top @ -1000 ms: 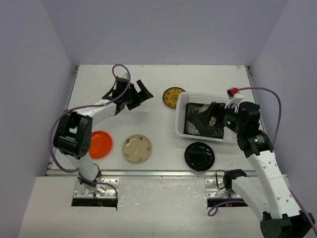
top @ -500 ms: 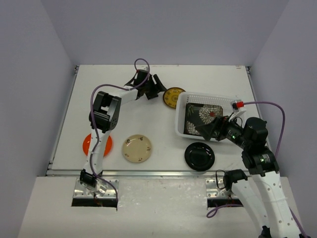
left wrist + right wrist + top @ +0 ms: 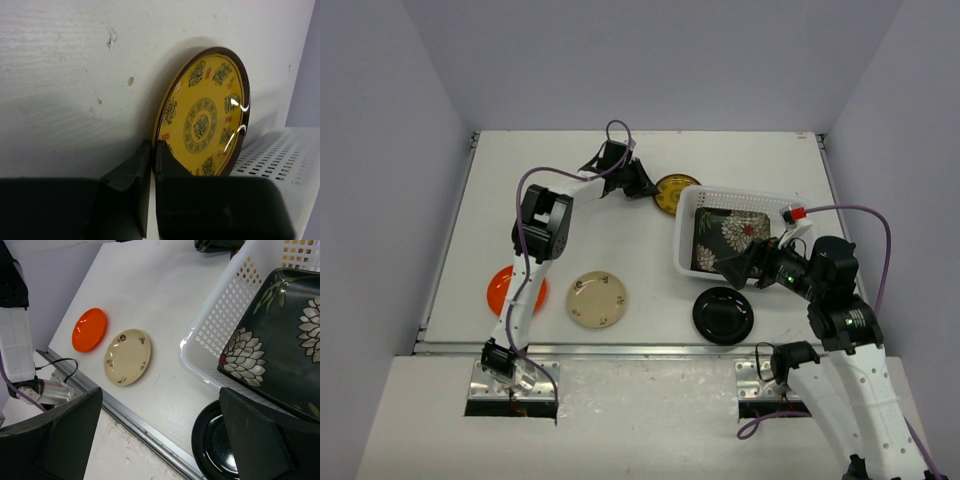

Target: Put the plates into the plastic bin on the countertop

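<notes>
A patterned yellow plate (image 3: 675, 192) (image 3: 205, 115) lies at the back of the countertop, against the plastic bin (image 3: 732, 193) (image 3: 280, 155). My left gripper (image 3: 642, 183) (image 3: 153, 147) is shut on its near rim, and the plate looks tipped up. A black floral square plate (image 3: 728, 240) (image 3: 280, 340) rests inside the bin. My right gripper (image 3: 735, 268) (image 3: 161, 395) hangs open and empty over the bin's front left corner, just above a glossy black plate (image 3: 723, 315) (image 3: 217, 442). The cream plate (image 3: 597, 298) (image 3: 127, 356) and orange plate (image 3: 505, 290) (image 3: 89, 329) lie at the front left.
A metal strip (image 3: 640, 350) runs along the countertop's front edge. Lavender walls close in the left, back and right sides. The left arm's links stretch over the left half of the countertop and partly cover the orange plate.
The left gripper has moved right to the yellow plate and closed on its rim. The right gripper has drawn back from over the bin to its front corner, still open.
</notes>
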Controlling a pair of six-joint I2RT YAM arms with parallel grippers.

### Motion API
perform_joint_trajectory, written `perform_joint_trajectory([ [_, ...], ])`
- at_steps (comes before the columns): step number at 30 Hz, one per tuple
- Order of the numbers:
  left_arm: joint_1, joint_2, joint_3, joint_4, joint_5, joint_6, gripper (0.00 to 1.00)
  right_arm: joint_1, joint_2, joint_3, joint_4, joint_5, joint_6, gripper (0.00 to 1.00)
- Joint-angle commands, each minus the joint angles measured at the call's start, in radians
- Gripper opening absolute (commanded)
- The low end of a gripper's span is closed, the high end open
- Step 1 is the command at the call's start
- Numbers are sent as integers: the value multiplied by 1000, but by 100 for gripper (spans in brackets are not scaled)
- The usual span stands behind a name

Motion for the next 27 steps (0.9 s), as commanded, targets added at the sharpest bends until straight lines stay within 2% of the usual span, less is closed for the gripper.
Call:
perform_joint_trajectory([
  [1,-17,36,-3,-161,-2,95,0,-1,4,37,18,-25,-19,99],
  [6,-16,-116,-116,-130,-119,126,0,-1,-1,34,10,-9,-19,99],
  [8,-14,-305,-261,-97,-281,121,0,0,2,27,8,7,-14,99],
  [11,-6,-534,-461,-17,-439,92,0,-1,6,9,15,29,4,99],
  [15,13,-870,-777,109,-557,35,0,-1,13,-18,64,-5,33,99],
  [18,13,-1053,-930,123,-558,22,0,-1,32,-39,115,-42,84,99],
  [20,11,-1184,-1024,158,-484,20,0,-1,84,-60,183,-88,110,99],
  [23,5,-1273,-1091,183,-340,8,0,-1,169,-81,282,-159,139,98],
  [26,-18,-1342,-1146,230,-188,-19,0,1,286,-87,382,-200,164,93],
  [27,-30,-1345,-1147,234,-181,-24,0,1,296,-88,399,-193,168,92],
])
